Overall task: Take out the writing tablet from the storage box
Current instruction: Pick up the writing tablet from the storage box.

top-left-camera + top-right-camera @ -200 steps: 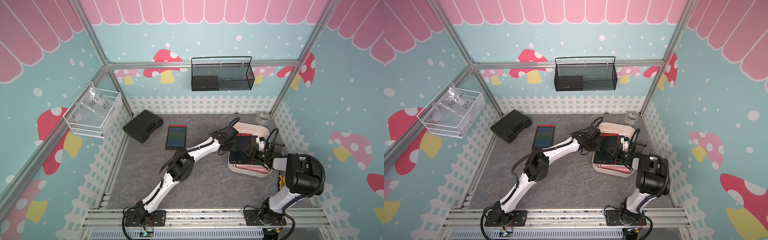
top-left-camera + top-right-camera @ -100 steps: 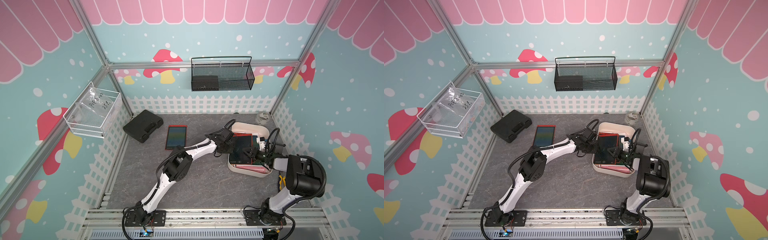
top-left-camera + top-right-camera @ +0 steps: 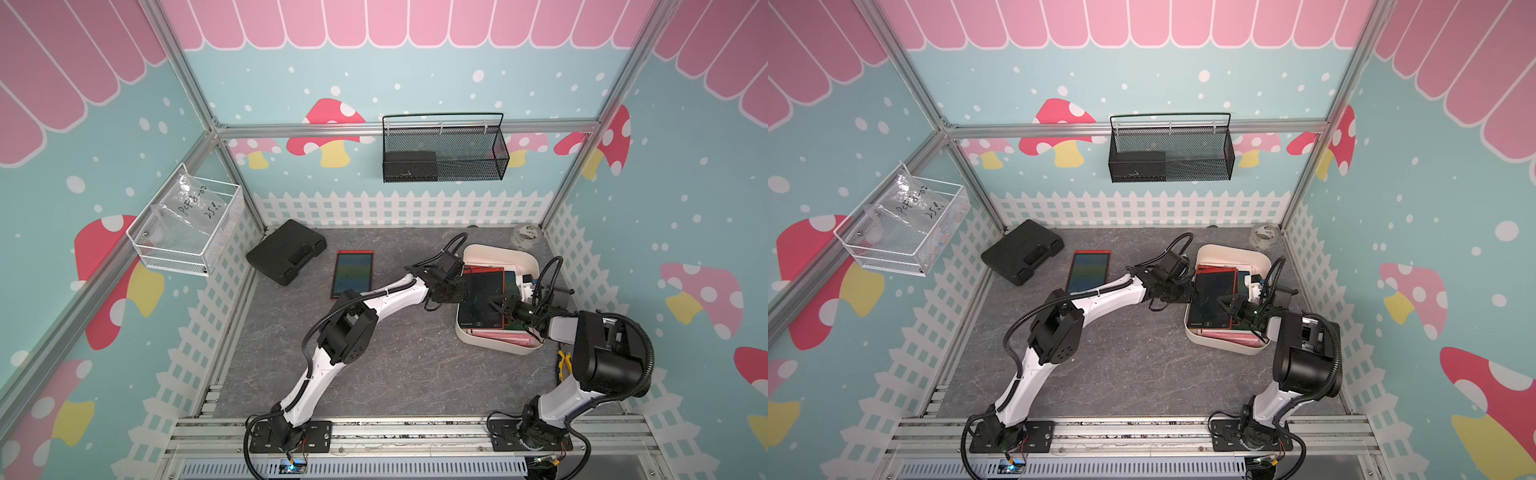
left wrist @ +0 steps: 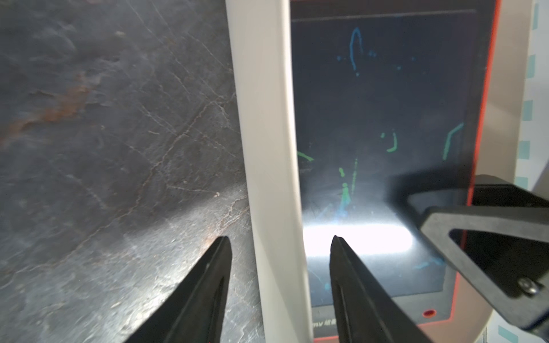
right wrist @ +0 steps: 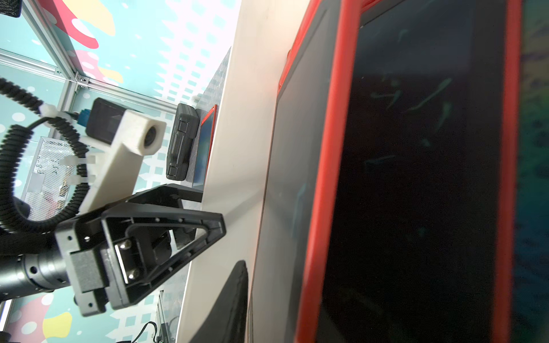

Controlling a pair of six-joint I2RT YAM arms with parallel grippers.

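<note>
The storage box [image 3: 494, 250] [image 3: 1227, 250] is a cream-white tub at the table's right, and it holds several red-framed writing tablets. The top writing tablet [image 3: 480, 301] [image 3: 1210, 301] [image 4: 386, 104] [image 5: 416, 178] has a dark screen with faint scribbles. My left gripper [image 3: 451, 291] [image 3: 1183, 293] [image 4: 280, 239] is open astride the box's left wall, one finger over the table and one over the tablet. My right gripper [image 3: 498, 304] [image 3: 1229, 306] is at this tablet's right edge. One of its fingers [image 4: 439, 225] lies over the screen. The jaw gap is hidden.
Left of the box a red-framed tablet [image 3: 353, 274] lies on the grey table, with a black case [image 3: 286, 251] beyond it. A tape roll [image 3: 525, 237] sits at the back right and yellow pliers [image 3: 563, 361] by the right arm. A black mesh basket [image 3: 444, 151] and a white wire basket [image 3: 187, 232] hang on the walls.
My left gripper has slid a little to the left, and its elbow has swung left. The right arm and the tablets look unmoved.
</note>
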